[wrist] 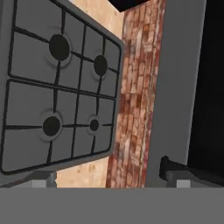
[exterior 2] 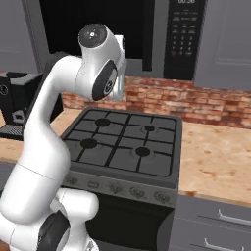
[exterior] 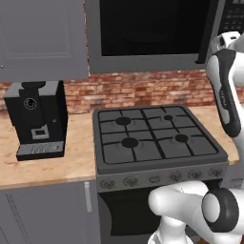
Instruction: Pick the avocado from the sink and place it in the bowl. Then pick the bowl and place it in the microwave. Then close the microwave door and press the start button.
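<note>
Microwave door (exterior: 150,28) shut over the stove (exterior: 155,138) — black glass, contents hidden

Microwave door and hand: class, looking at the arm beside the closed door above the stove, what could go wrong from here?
1. The hand is open beside the microwave door; a careless swing could knock its frame.
2. The button panel has many small keys, so a press might land on the wrong one.
3. The arm's elbow hangs low in front of the stove and could clip it when lowering.
</note>
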Robot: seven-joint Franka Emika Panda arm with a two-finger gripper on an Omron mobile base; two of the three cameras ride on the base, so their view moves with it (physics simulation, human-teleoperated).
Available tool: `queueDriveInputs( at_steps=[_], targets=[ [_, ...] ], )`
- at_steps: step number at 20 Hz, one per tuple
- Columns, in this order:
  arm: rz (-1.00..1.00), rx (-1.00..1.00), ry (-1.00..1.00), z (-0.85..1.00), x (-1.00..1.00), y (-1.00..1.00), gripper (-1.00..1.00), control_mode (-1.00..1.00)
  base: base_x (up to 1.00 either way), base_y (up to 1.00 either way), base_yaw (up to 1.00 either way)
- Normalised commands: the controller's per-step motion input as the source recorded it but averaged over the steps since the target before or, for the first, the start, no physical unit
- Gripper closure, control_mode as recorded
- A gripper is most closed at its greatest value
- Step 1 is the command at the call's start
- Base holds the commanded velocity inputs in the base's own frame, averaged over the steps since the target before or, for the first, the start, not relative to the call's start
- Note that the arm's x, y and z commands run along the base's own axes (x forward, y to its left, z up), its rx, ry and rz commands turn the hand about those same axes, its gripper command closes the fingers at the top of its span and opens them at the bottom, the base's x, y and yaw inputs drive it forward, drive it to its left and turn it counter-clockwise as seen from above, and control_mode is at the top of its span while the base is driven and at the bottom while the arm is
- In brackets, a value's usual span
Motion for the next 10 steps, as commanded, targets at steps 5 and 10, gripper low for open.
queueDriveInputs(
  at_steps=[5, 10],
  targets=[
    [0.22, 0.02, -0.35, 0.26, 0.01, -1.00, -1.00, -1.00, 0.00, 0.00, 0.00],
    [0.12, 0.00, -0.31, 0.31, 0.00, -0.97, -1.00, -1.00, 0.00, 0.00, 0.00]
  ],
)
